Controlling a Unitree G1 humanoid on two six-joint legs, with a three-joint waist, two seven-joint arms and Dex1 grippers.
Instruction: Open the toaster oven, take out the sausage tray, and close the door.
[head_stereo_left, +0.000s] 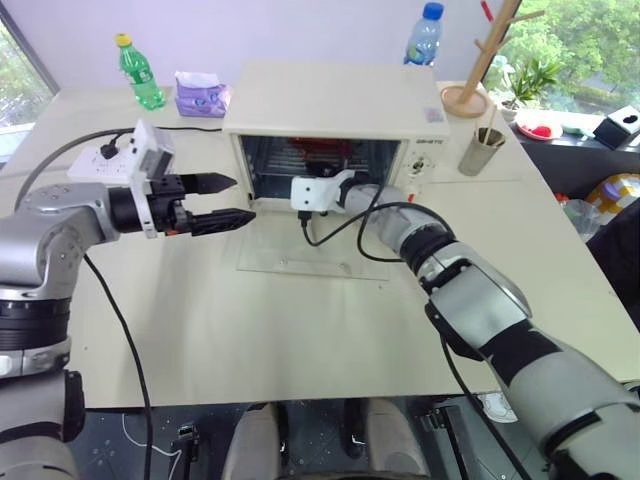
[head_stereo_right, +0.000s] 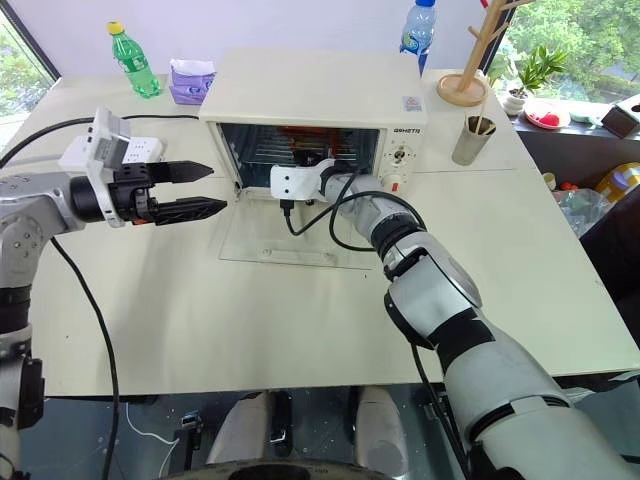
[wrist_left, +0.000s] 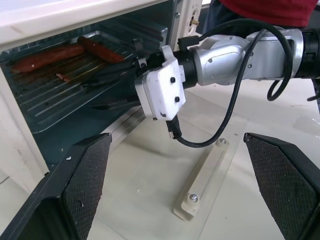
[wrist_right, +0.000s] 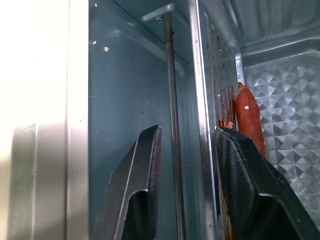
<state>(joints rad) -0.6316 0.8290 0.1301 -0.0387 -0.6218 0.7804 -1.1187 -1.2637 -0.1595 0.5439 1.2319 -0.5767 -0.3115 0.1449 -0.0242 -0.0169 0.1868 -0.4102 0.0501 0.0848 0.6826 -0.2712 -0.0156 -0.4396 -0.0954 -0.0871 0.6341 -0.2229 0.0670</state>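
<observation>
Toaster oven (head_stereo_left: 330, 100) noted as cream-white, interior dark teal — sausage tray (wrist_left: 55, 85) silver with ridged, diamond-embossed bottom; sausages (wrist_left: 47, 56) red-brown. Gripper fingers (wrist_left: 82, 195) black, pads finely dotted

- A green bottle (head_stereo_left: 141, 72) with a yellow cap stands at the table's (head_stereo_left: 250, 340) far left
- A purple tissue pack (head_stereo_left: 201, 94) lies just beside it
- A white power strip (head_stereo_left: 100, 160) lies near the left edge
- A blue-capped water bottle (head_stereo_left: 425, 36) stands behind
- A wooden rack (head_stereo_left: 487, 50) and a metal cup (head_stereo_left: 482, 150) stand at the right
</observation>
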